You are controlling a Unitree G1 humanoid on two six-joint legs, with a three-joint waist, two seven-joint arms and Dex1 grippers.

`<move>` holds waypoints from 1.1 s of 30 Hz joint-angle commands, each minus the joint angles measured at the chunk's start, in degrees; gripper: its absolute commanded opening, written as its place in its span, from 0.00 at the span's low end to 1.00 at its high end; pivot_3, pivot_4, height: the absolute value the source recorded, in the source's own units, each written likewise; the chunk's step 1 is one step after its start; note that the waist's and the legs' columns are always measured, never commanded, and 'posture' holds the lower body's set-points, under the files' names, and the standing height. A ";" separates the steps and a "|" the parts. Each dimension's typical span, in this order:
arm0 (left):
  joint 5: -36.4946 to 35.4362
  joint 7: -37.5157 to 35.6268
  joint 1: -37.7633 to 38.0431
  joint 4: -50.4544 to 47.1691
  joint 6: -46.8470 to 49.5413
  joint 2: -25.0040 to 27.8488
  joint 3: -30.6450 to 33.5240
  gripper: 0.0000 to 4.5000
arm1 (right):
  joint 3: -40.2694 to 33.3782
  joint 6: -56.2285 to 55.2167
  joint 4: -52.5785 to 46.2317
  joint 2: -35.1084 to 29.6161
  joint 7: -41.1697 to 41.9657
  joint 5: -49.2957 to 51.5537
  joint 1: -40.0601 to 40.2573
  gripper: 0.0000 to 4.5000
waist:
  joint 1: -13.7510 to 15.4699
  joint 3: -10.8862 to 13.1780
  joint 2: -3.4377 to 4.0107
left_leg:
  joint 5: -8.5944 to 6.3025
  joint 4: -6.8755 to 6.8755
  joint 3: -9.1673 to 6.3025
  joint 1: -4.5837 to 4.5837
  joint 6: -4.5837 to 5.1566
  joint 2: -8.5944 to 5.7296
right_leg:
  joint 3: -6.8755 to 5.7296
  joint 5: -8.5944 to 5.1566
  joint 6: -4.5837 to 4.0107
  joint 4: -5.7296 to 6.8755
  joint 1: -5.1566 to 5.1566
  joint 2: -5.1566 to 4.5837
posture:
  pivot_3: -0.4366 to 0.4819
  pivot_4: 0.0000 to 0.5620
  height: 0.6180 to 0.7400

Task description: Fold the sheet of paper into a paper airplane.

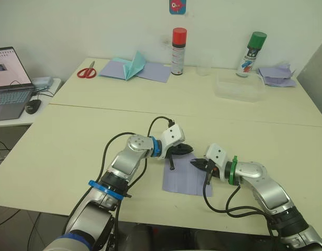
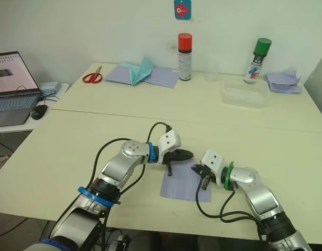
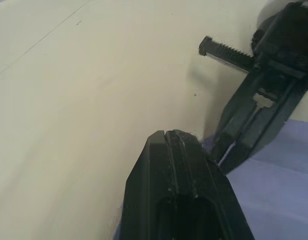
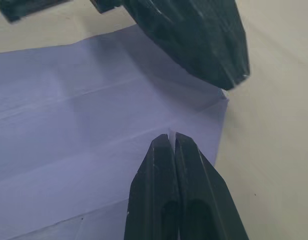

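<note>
Now sheet of paper (image 1: 187,180) lies between left hand (image 1: 186,150), right hand (image 1: 196,164).

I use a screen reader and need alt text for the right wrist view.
The right tool, its two black fingers pressed together, points at a flat, creased sheet of paper near its corner on a cream table. The left tool hovers just beyond.
</note>
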 commanded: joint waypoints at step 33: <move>9.50 -0.34 -2.13 13.79 -13.51 -1.89 -4.79 0.00 | -4.36 8.35 -2.15 1.60 -3.84 7.29 3.63 0.01 | 0.17 0.00 -0.01 | 0.00 -0.02 0.00 -0.01 0.00 0.02 | -0.02 -0.01 0.02 0.00 -0.01 0.02 | 0.48 0.27 1.00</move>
